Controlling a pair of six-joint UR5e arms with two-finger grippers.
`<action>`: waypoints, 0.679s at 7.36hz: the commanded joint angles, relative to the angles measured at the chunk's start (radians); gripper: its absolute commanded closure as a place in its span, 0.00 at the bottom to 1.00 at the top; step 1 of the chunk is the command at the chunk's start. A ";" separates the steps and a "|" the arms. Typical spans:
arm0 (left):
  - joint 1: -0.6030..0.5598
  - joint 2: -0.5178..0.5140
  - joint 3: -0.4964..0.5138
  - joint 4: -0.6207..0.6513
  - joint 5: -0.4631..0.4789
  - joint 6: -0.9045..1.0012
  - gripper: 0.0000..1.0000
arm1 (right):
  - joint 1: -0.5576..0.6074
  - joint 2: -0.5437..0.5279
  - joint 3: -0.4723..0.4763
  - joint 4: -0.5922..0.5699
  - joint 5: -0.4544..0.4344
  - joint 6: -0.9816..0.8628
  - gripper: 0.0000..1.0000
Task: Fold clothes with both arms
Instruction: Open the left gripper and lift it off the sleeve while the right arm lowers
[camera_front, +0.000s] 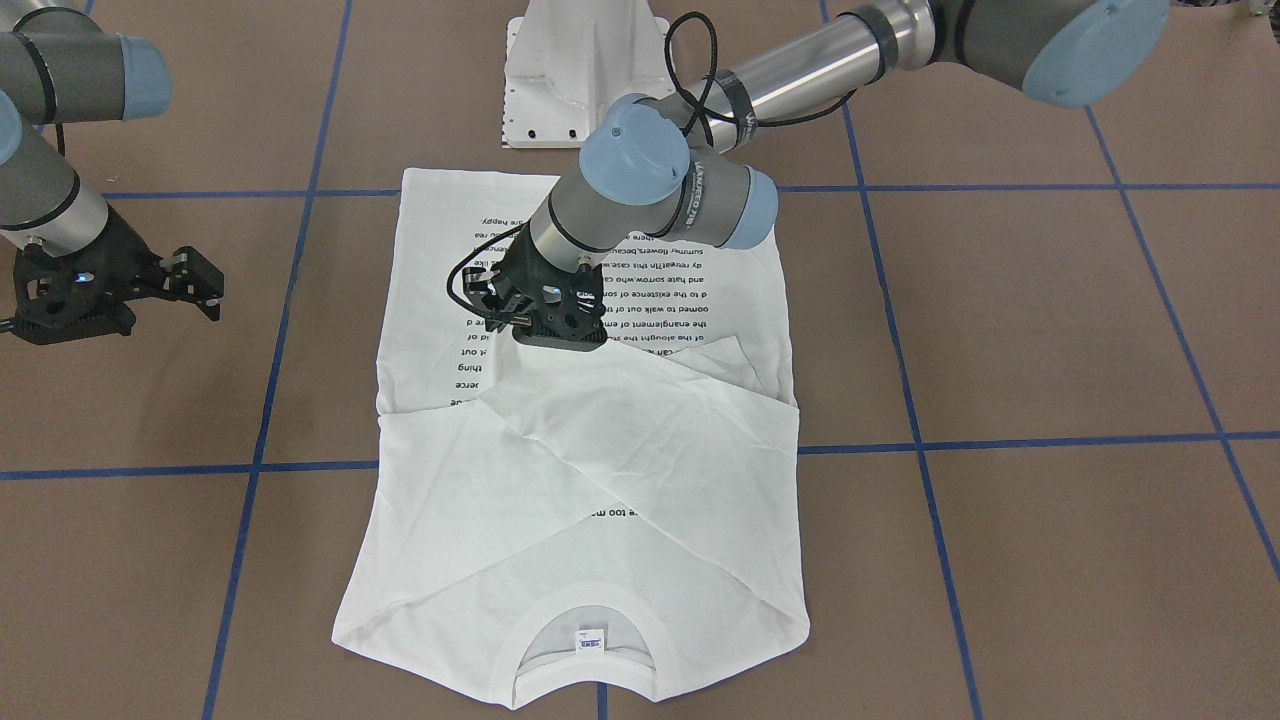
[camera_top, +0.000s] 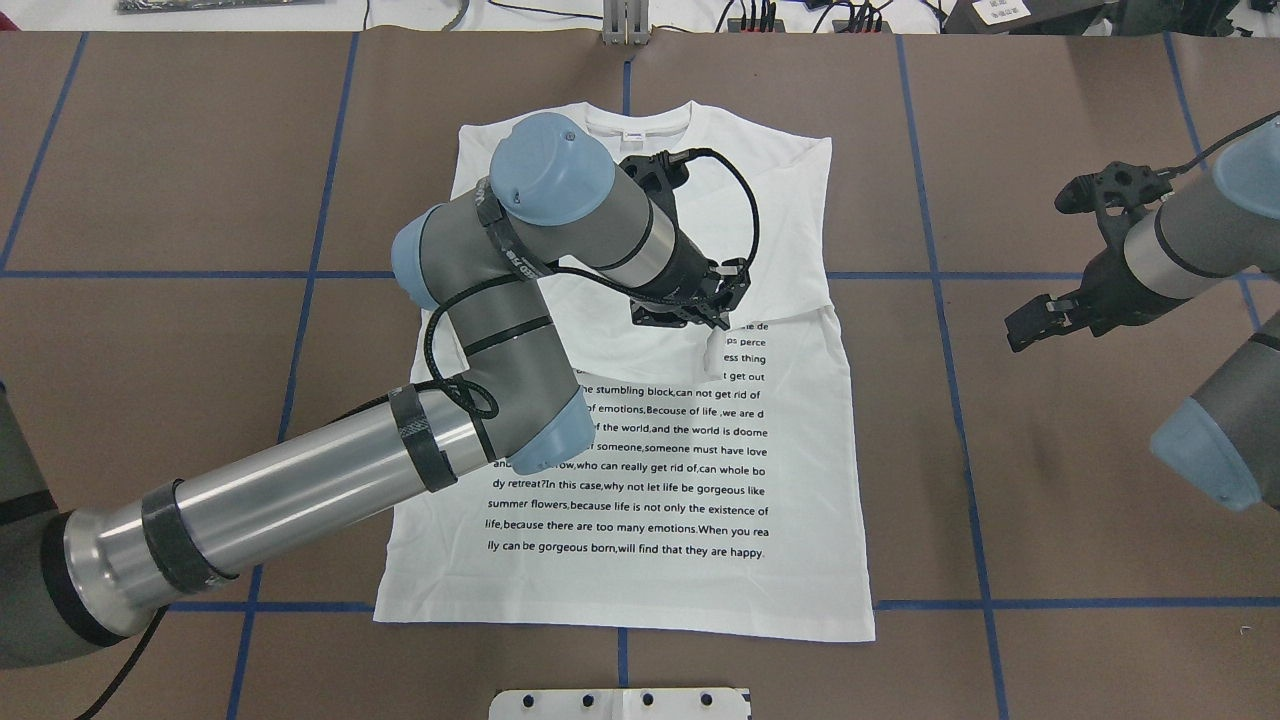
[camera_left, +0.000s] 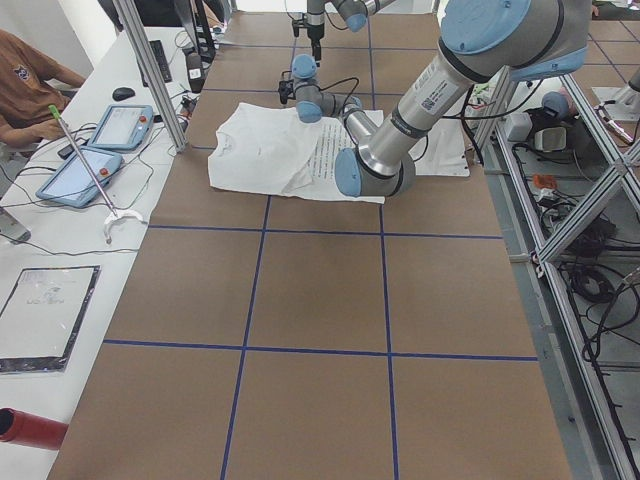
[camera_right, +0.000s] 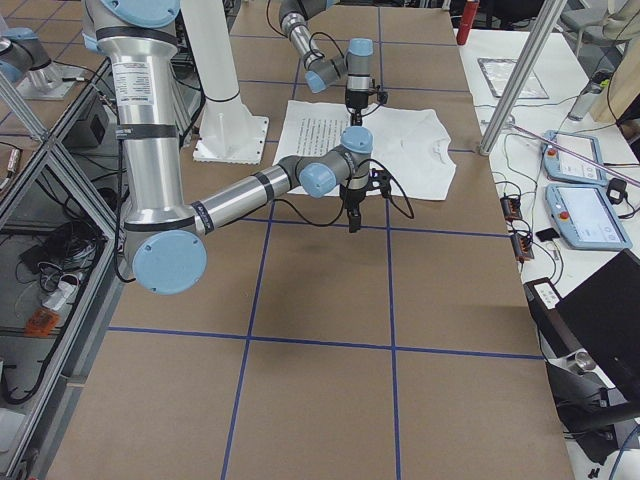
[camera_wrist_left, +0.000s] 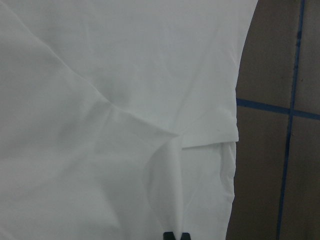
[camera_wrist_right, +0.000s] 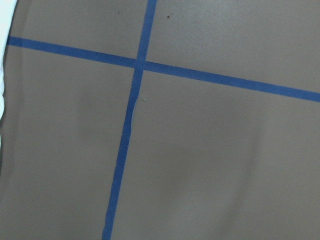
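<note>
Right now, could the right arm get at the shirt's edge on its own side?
Probably yes. The right claw hangs over bare table beside the shirt, whose edge there lies uncovered; the left arm covers only the middle and far side.

Left arm (camera_top: 300, 490) reached forward, elbow sharply bent, wrist turned downward. Left gripper (camera_wrist_left: 176, 235) pointed down at a slant, its fingertips almost together, pinching a raised fold of the shirt (camera_wrist_left: 100, 100). Right arm (camera_top: 1190, 240) was held well out to its own side. Right gripper (camera_front: 200, 280) was pointed straight down, fingers spread apart.
</note>
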 joint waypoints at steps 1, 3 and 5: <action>0.020 -0.001 0.000 -0.002 0.014 0.000 1.00 | 0.000 -0.002 -0.006 0.000 -0.002 -0.001 0.00; 0.025 -0.001 0.000 -0.012 0.017 0.000 1.00 | 0.000 -0.001 -0.008 0.000 -0.002 0.000 0.00; 0.040 0.002 0.000 -0.077 0.021 0.003 0.01 | -0.001 0.005 -0.017 0.000 -0.002 0.000 0.00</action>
